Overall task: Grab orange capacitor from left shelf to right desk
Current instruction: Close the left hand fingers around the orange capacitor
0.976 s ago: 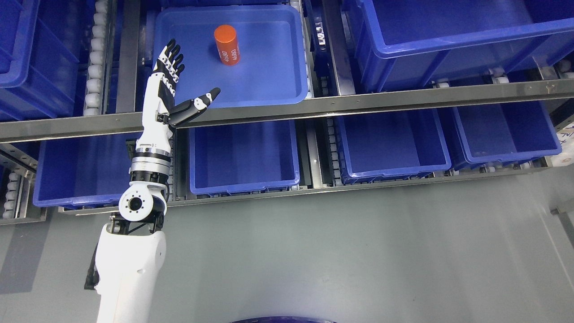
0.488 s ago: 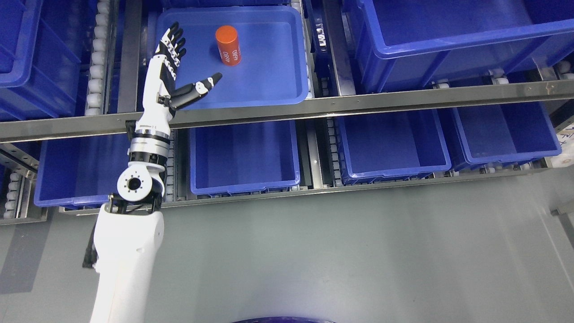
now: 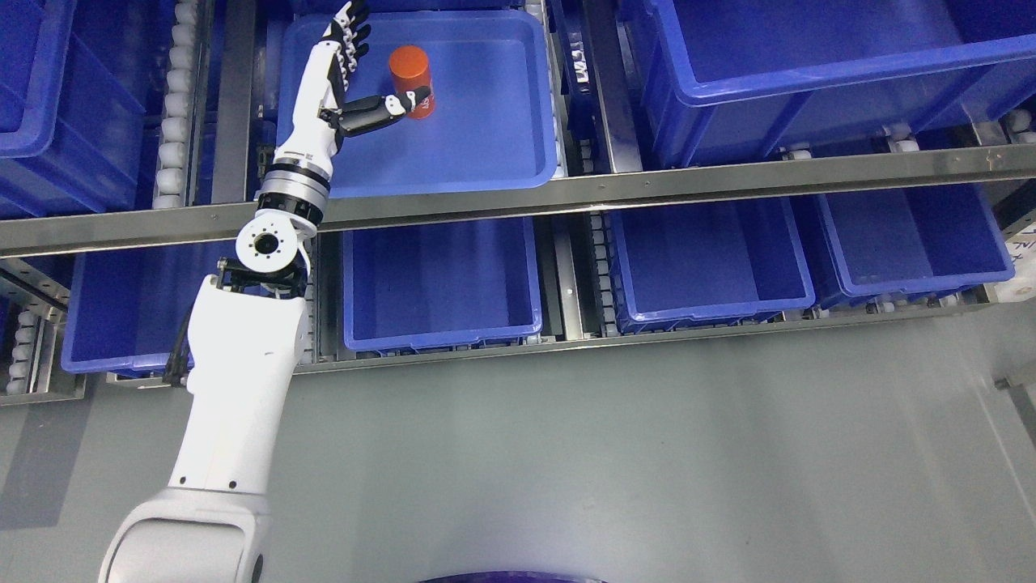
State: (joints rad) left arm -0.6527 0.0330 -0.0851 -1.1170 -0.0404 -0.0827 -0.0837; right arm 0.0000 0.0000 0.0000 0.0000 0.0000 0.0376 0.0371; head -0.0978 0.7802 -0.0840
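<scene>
Since a second ago your left hand (image 3: 350,73) has reached over the steel shelf rail (image 3: 566,194) into the shallow blue plastic tray (image 3: 486,146), fingers spread, thumb tip at the upright orange cylindrical capacitor (image 3: 410,70). It looks rigid, light and smooth, likely slippery; wrap its middle. Tray walls are low, so you've room rightward.

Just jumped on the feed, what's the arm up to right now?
The left hand is reaching into the shallow blue tray on the upper shelf level, going for the orange capacitor standing upright there. The fingers are spread open to the capacitor's left, with the thumb stretched across in front of its base. Nothing is grasped yet. The right arm isn't in view.
</scene>
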